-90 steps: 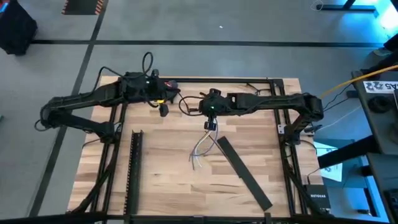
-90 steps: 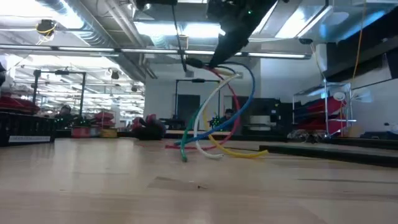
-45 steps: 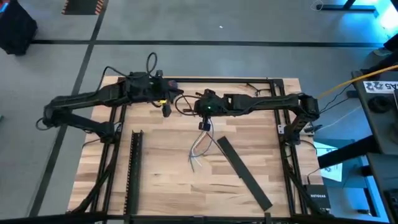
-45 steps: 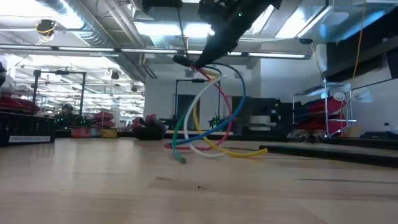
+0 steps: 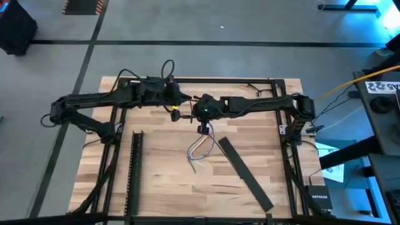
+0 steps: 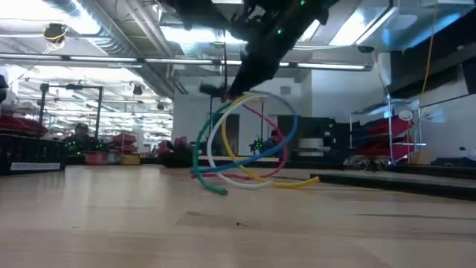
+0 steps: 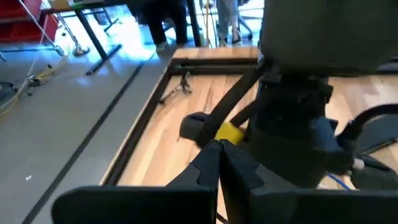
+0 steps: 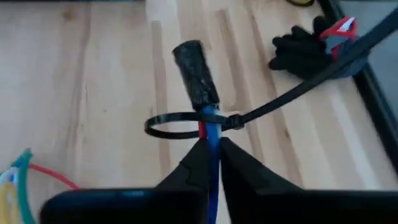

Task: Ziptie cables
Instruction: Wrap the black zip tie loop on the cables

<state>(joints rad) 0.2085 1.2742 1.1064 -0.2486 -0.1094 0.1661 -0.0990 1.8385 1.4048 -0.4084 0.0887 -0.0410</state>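
Right gripper [image 5: 203, 129] is over the middle of the wooden counter [image 5: 162, 181], toward its far side, jaws clamped on the cables [image 5: 199, 150] near their taped end. In the right wrist view the fingers [image 8: 198, 163] pinch the blue and red strands, and the black-taped tip [image 8: 194, 73] sticks out past them. A black zip tie [image 8: 186, 123] is looped loosely around the bundle between the fingers and the taped tip; the loop is still wide, not cinched. Its long tail runs off toward a black glove [image 8: 303, 50] lying on the counter near the edge.

Low view: the cables [image 6: 242, 145] hang from the gripper in curved loops (green, white, red, blue, yellow), with their lower ends touching the counter.

Left gripper [image 5: 175, 113] is just beside the right one, on its left in the high view, at about the same height. Left wrist view shows its fingers [image 7: 211, 165] pressed together on a thin black strip, apparently the zip tie tail, close against the right arm's wrist. A yellow part [image 7: 229, 132] shows just past them.

A long flat black bar [image 5: 244, 172] lies diagonally on the counter to the right of the cables. A black perforated rail [image 5: 134, 169] lies along the left side.
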